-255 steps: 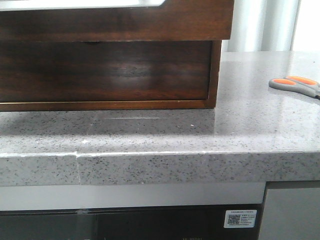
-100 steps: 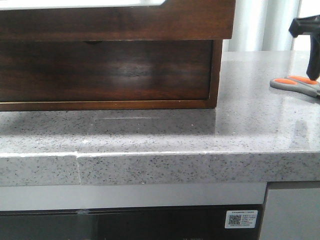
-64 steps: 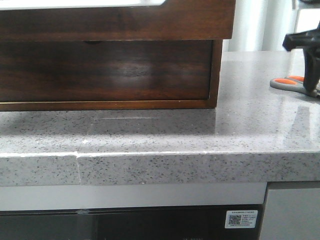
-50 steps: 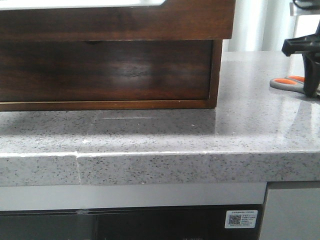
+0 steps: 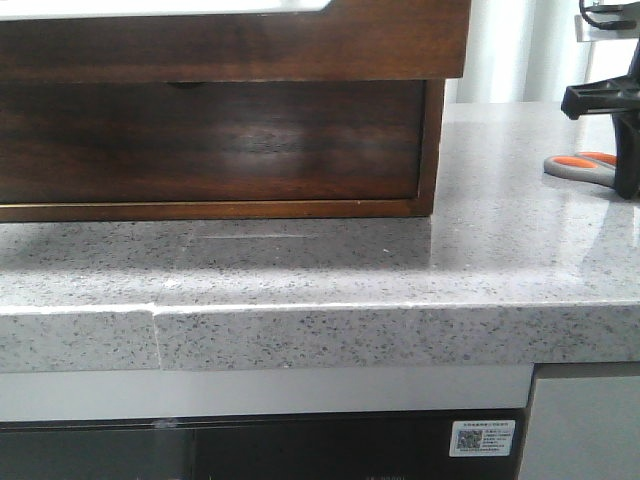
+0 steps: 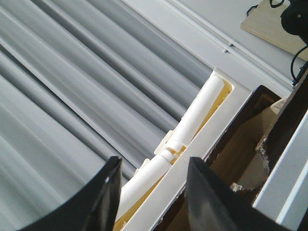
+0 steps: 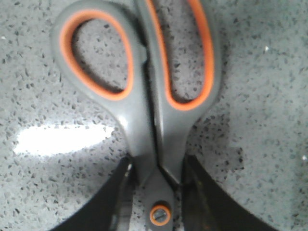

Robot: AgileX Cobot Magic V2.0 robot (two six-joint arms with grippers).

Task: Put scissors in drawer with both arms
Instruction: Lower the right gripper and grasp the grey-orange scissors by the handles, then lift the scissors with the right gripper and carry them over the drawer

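Note:
The scissors (image 5: 580,165) lie flat on the grey speckled counter at the far right, grey handles with orange lining. In the right wrist view the scissors (image 7: 144,72) fill the picture. My right gripper (image 7: 156,166) has a black finger pressed on each side of the neck, just above the orange pivot screw. It shows as a black shape (image 5: 628,185) at the right edge of the front view. The dark-brown drawer (image 5: 210,140) sits closed in its frame, its notch (image 5: 183,85) in the top edge. My left gripper (image 6: 151,168) is open and empty, out of the front view.
The wooden frame (image 5: 432,150) around the drawer stands on the counter (image 5: 480,260), whose front edge runs across the lower half of the view. In the left wrist view, grey pleated curtains (image 6: 72,86) and white tubes (image 6: 192,120) are behind the cabinet.
My right gripper came in from the upper right and went down over the scissors. It now stands around their neck. The drawer has not moved.

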